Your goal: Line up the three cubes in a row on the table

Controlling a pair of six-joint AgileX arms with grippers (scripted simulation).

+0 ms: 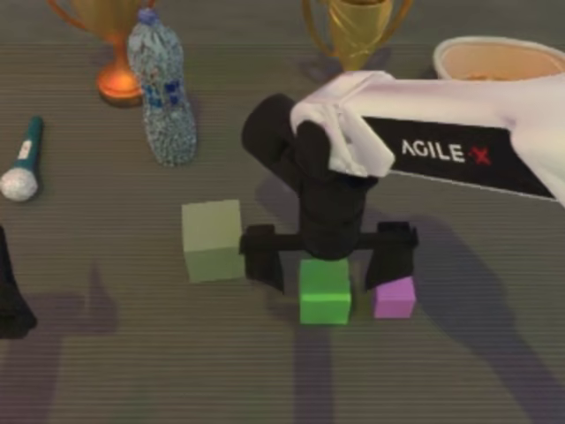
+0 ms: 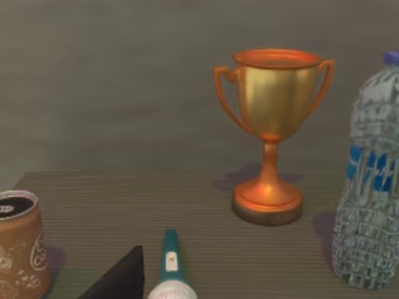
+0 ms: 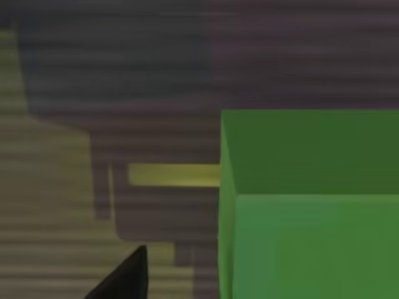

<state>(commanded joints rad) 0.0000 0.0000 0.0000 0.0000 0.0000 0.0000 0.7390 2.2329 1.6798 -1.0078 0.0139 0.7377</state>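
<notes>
Three cubes rest on the ribbed dark table: a large pale olive-green cube on the left, a medium bright green cube in the middle and a small magenta-purple cube on the right. My right gripper hangs open over the bright green cube, one finger on either side and apart from it. The right wrist view shows that cube close up beside one dark fingertip. My left gripper is parked at the table's left edge, open and holding nothing.
Along the back stand an orange trophy, a water bottle, a gold trophy and a beige container. A teal microphone lies at the left. A brown can shows in the left wrist view.
</notes>
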